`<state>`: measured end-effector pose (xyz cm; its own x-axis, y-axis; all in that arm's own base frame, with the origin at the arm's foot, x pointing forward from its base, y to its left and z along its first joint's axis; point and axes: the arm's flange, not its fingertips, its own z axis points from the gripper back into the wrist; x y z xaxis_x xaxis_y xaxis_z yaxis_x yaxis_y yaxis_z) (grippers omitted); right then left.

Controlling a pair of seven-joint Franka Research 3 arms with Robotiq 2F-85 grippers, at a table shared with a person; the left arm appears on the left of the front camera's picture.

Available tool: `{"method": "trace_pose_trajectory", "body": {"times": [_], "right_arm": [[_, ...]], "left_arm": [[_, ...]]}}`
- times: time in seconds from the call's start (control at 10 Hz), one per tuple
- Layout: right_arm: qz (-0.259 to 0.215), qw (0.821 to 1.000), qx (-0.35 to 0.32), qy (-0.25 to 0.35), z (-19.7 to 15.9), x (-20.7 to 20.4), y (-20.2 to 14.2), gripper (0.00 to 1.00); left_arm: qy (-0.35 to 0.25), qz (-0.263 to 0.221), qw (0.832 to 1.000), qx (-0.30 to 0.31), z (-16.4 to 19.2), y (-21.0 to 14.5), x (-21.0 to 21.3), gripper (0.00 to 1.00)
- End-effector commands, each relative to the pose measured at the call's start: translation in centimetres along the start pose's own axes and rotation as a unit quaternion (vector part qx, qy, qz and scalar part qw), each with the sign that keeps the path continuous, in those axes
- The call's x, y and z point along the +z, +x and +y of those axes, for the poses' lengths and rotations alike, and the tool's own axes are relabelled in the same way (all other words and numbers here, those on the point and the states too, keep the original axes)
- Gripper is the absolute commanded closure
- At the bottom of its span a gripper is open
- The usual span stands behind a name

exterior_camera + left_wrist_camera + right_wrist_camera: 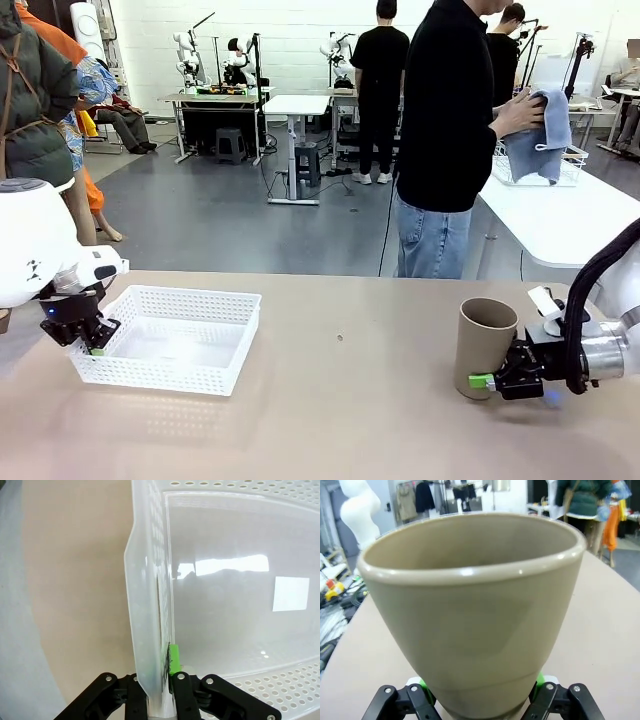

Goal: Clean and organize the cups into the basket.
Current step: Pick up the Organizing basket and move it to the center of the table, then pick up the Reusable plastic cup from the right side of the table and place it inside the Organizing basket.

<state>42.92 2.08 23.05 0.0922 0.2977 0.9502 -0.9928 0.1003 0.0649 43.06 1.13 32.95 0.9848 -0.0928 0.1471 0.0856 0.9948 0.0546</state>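
The tan cup (pixel 486 345) stood upright on the desk (pixel 350 420) at my right, well apart from the basket (pixel 170 340) at my left. My right gripper (pixel 490 383) clasped the cup low at its base, and my left gripper (pixel 92 345) was clenched on the basket's side wall. I judged this the carry step: next, lift the cup across and set it inside. The person's hand (pixel 520 115) worked a blue cloth (pixel 545 135); I couldn't tell whether a cup was inside it.
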Motion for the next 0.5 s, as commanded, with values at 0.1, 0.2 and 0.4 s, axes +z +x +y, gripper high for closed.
{"method": "trace_pose_trajectory", "body": {"times": [0.1,0.2,0.4], "right_arm": [[-0.024,0.997,0.013,-0.075,4.1,4.4,9.6,1.00],[-0.031,0.996,0.012,-0.086,4.6,6.4,13.0,1.00],[-0.044,0.993,0.031,-0.107,6.3,9.6,19.2,1.00]], "left_arm": [[0.025,-0.038,0.999,-0.003,-7.8,-3.1,4.5,1.00],[0.037,-0.050,0.998,-0.018,-10.8,-3.8,5.5,1.00],[0.054,-0.049,0.997,-0.022,-16.4,-4.5,5.6,1.00]]}}
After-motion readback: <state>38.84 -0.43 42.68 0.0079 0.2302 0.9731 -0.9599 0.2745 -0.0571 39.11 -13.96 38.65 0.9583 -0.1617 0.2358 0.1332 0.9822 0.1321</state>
